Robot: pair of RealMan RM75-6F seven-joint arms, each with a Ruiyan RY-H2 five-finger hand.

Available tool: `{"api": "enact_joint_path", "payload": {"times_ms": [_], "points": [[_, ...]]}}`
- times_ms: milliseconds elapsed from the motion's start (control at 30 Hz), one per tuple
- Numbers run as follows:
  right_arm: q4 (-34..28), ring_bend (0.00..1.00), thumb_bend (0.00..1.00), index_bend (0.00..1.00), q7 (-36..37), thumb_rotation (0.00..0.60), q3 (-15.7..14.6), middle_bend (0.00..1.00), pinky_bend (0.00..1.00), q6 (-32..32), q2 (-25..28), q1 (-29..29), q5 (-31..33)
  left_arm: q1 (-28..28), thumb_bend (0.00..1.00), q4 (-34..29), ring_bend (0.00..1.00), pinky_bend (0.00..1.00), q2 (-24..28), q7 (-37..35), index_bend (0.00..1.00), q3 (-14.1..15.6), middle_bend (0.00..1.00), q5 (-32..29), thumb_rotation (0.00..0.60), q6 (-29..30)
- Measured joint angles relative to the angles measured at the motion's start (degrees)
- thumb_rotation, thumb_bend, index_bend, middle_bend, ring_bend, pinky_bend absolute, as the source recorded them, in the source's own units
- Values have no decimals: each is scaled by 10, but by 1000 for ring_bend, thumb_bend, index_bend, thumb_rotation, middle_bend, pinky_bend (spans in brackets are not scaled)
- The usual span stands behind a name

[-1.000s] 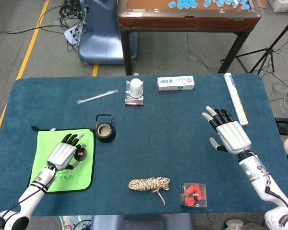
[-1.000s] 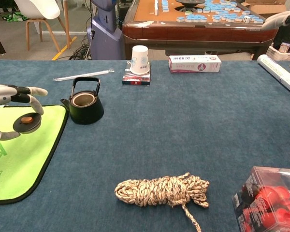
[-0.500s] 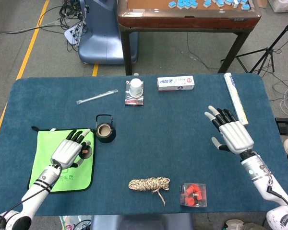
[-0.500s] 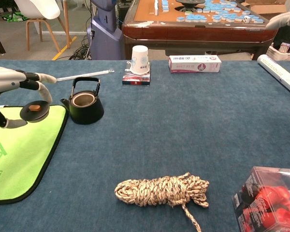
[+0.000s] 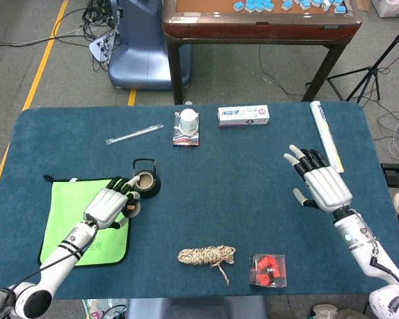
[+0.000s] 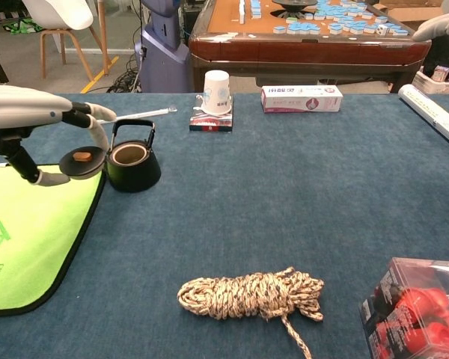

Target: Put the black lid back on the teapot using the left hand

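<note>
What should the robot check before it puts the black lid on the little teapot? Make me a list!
1. Left hand holds the round black lid: ok.
2. Lid sits level: ok, roughly flat in the chest view.
3. Lid is over the opening of the small black teapot: not ok, it hangs beside it.
4. Teapot opening is uncovered: ok.
5. Upright teapot handle leaves room: cannot tell.
6. Right hand is out of the way: ok.
</note>
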Motion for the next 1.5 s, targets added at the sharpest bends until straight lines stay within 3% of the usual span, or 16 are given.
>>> {"api": "enact_joint_path", "payload": {"times_ms": [833, 1500], "points": [[19, 0, 412, 5, 14, 600, 10, 0, 0, -9, 1, 6, 16, -104, 331, 56, 0, 0, -39, -9, 331, -21, 0, -95, 600, -49], [36, 0, 412, 5, 14, 600, 18, 0, 0, -21, -2, 15, 42, -164, 331, 148, 0, 0, -63, -60, 333, -20, 0, -109, 600, -115]]}}
